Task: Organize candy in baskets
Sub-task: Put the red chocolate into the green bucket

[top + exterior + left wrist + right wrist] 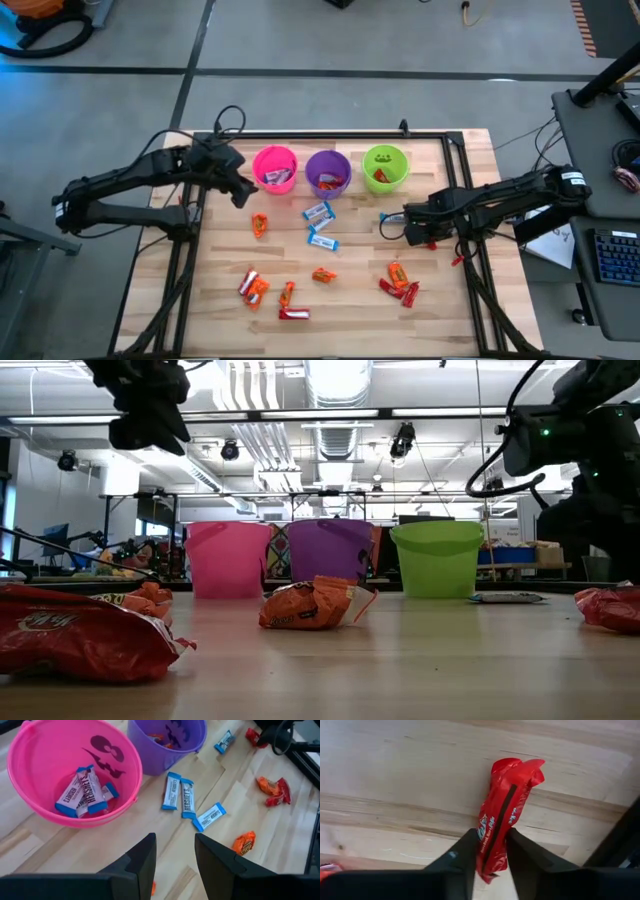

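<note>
Pink (275, 168), purple (328, 172) and lime green (385, 167) baskets stand in a row at the table's far side. The pink one (30, 795) holds blue-and-white bars; the other two hold some candy too. Loose candy lies on the wood: blue-and-white bars (318, 212), orange ones (260, 225), red ones (293, 313). My left gripper (175, 840) hangs open and empty above the table, just left of the pink basket (243, 192). My right gripper (490, 837) is at the table's right (425, 236), shut on a red candy bar (510, 795). My right gripper pinches the red candy bar between its two fingers at one end of the wrapper (492, 827). The fingers come steeply from above, and the rest of the bar sticks out beyond their tips over the wood. Whether the bar is clear of the table I cannot tell.
Black frame rails run along the table's left and right sides (470, 290). More red and orange candy (400, 283) lies near my right gripper, and one blue bar (385, 217) beside it. Bare wood lies between the baskets and the near candy.
</note>
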